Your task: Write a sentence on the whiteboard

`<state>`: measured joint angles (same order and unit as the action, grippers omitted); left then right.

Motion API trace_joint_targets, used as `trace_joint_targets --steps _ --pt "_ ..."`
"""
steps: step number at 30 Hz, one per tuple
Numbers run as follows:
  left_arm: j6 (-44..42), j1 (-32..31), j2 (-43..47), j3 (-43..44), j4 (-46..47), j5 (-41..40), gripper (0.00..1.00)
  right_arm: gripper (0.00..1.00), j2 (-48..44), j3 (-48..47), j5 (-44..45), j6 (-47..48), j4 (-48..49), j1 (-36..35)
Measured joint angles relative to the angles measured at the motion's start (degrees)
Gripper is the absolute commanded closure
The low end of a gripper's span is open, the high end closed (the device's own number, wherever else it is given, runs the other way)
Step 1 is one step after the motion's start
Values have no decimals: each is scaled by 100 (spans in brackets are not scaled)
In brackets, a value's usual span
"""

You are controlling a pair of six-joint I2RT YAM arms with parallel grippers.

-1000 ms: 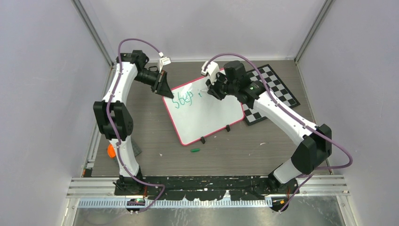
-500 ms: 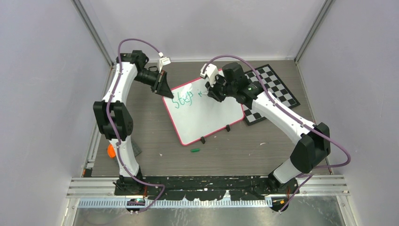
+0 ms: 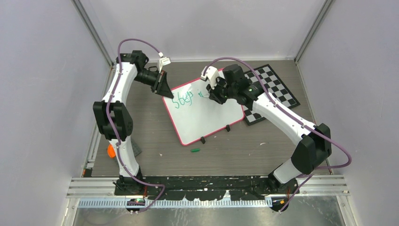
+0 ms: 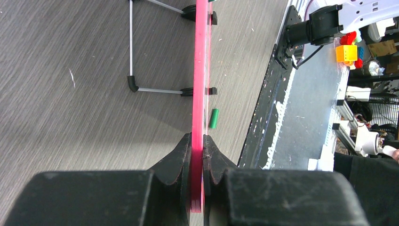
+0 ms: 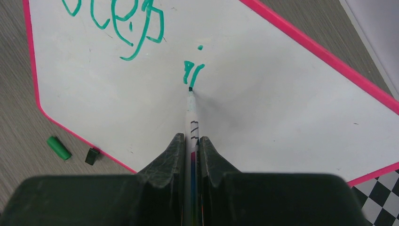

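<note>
The whiteboard (image 3: 207, 115) lies tilted mid-table, white with a pink rim (image 4: 200, 84). My left gripper (image 3: 165, 92) is shut on the rim at the board's far-left corner, which the left wrist view shows edge-on between the jaws (image 4: 197, 146). My right gripper (image 5: 190, 141) is shut on a white marker (image 5: 191, 113) whose green tip touches the board. The sentence (image 3: 183, 99) reads "Step" in green (image 5: 117, 19), followed by a few short strokes (image 5: 192, 73) at the marker tip. From above, the right gripper (image 3: 212, 94) hovers over the board's upper middle.
A black-and-white checkered board (image 3: 275, 92) lies right of the whiteboard, partly under it. A green marker cap (image 3: 195, 150) lies on the table below the whiteboard, also seen as the cap (image 5: 59, 147) beside a black clip (image 5: 92, 156). An orange object (image 3: 110, 150) sits by the left arm.
My right gripper moved the marker slightly, adding short green strokes after "Step". The left arm has stayed still on the rim.
</note>
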<state>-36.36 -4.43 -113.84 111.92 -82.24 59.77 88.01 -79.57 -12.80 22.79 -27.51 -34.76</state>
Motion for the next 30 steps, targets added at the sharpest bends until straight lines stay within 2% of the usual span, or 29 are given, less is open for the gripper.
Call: trace_joint_targets --steps 30 --pt "11 0 0 0 13 -4 99 100 114 -267 26 -68 343 90"
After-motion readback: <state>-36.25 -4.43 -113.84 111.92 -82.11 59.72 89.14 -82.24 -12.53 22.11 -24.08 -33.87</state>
